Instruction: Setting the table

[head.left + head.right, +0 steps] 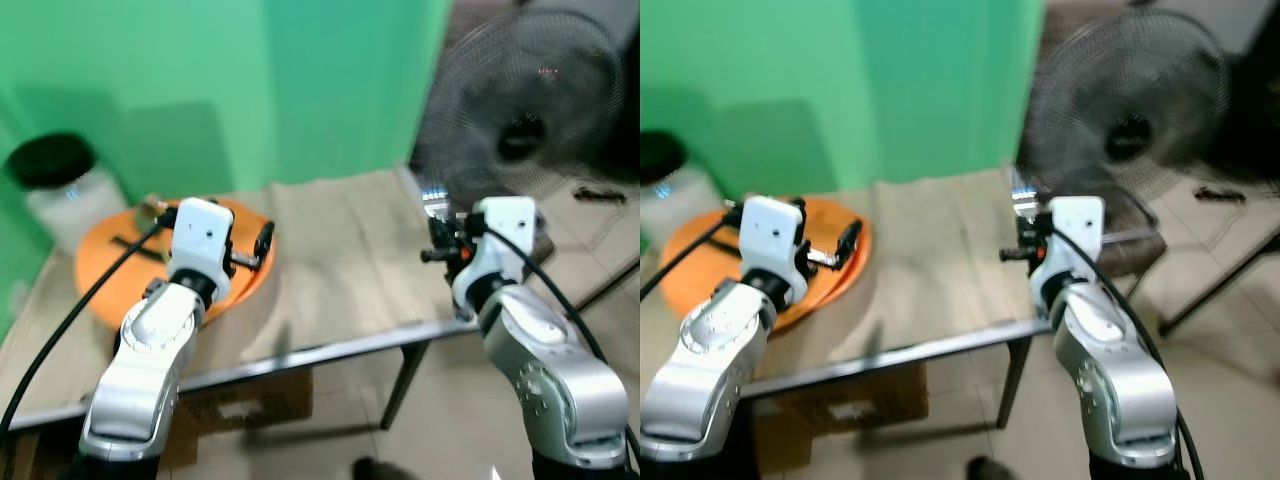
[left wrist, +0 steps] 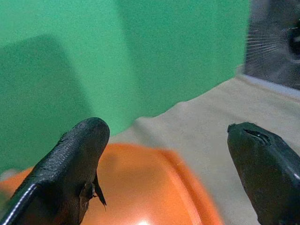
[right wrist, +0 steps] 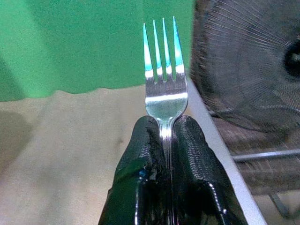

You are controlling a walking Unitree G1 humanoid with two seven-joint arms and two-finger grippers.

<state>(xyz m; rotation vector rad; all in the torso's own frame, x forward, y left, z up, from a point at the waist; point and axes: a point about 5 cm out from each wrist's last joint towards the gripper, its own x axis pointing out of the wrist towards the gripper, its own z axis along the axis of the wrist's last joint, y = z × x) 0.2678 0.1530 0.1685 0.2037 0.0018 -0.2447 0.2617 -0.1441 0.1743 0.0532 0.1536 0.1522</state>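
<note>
The right tool (image 3: 165, 140) is clamped on the neck of a shiny silver metal fork (image 3: 163, 79), its two black fingers (image 3: 140, 154) pressed together around the handle so that the four tines stick out past the tips. It holds the fork above the right end of the beige-topped desk with a metal frame (image 1: 340, 260), near the edge closest to a large dark-grilled standing fan (image 1: 525, 110). The left tool (image 2: 168, 154) hovers over a round orange plastic plate (image 1: 100, 265) lying at the left end of the desk, its fingers spread well apart with nothing between them. Beside the plate, against the green wall (image 1: 250, 80), stands a clear jar with a black lid (image 1: 55, 185).
</note>
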